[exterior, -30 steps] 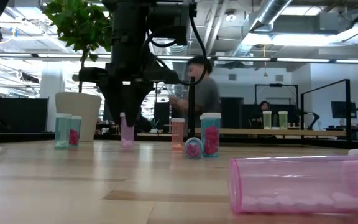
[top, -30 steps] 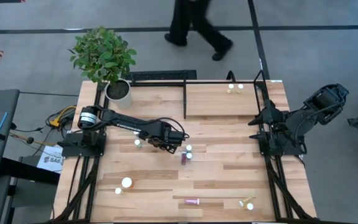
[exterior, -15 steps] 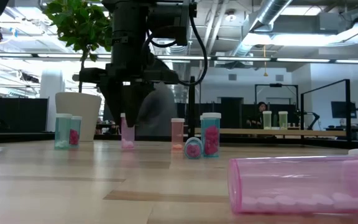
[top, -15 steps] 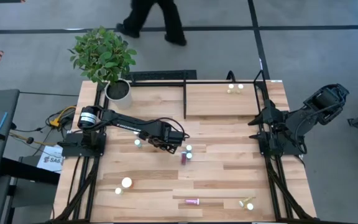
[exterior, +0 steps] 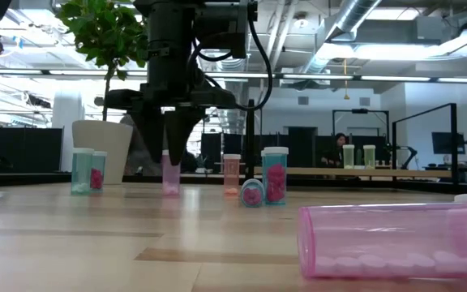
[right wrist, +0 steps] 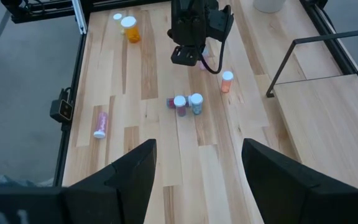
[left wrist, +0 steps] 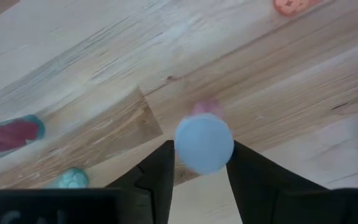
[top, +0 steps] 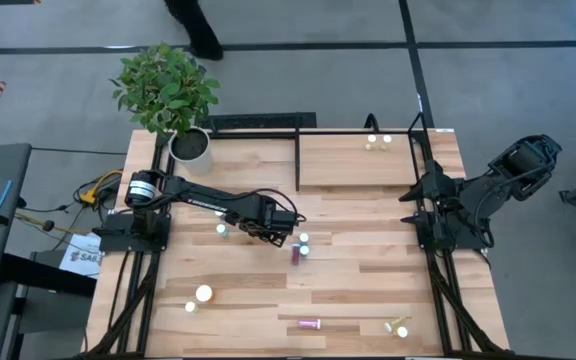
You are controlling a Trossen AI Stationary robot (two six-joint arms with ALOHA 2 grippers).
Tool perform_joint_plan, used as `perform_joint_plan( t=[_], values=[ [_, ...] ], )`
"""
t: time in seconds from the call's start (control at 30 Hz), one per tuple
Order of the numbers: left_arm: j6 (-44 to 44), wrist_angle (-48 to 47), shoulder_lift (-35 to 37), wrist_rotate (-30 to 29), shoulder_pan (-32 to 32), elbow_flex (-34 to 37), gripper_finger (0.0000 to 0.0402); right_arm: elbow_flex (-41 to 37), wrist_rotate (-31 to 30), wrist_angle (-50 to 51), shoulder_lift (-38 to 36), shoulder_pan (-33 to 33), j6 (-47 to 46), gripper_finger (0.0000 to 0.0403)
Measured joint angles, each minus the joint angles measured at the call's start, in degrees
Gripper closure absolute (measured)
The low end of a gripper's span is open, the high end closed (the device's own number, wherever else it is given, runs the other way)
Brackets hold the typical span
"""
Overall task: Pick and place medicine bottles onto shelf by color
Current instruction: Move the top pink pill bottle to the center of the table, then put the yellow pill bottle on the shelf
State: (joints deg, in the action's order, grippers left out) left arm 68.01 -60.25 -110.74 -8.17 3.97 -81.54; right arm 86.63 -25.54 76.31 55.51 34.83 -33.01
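The small pink white-capped medicine bottle point(exterior: 171, 172) stands upright near the table's middle, its long axis vertical, directly between the left gripper's point(left wrist: 201, 163) narrowly parted fingers point(left wrist: 159, 171), which flank its cap. The right gripper point(right wrist: 196, 175) waits, jaws apart, just inside the table's right edge. Legible writing: "TROSSEN" on the left arm.

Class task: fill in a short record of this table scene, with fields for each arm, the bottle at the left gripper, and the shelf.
Left gripper: mid-table, down around the pink bottle
Pink bottle: upright, white cap, seemingly resting on the table
Right gripper: parked by the table's right edge, jaws open, empty
Shelf: two pale bottles at its far edge
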Motion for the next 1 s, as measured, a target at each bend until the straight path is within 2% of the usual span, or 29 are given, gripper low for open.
perform_joint_plan(
  t=[0.37, 0.67, 0.83, 1.0],
  values=[
    [0.13, -0.21, 0.11, 1.72, 0.08, -0.89, 0.0222, 0.00, 0.05, 0.00, 0.00, 0.00, -0.01, 0.0143],
    [-1.70, -1.49, 0.22, 1.61, 0.77, -9.07, 0.0193, 0.00, 0.16, 0.03, 0.00, 0.00, -0.26, 0.0143],
    [-1.82, -5.13, 0.35, -1.31, 1.92, -14.37, 0.0190, 0.00, 0.70, 0.25, 0.00, 0.00, -1.77, 0.0143],
    [-0.63, -6.76, 0.37, -2.41, 4.17, -19.13, 0.0191, -0.02, 4.29, 4.64, 0.00, 0.04, -10.70, 0.0143]
  ],
)
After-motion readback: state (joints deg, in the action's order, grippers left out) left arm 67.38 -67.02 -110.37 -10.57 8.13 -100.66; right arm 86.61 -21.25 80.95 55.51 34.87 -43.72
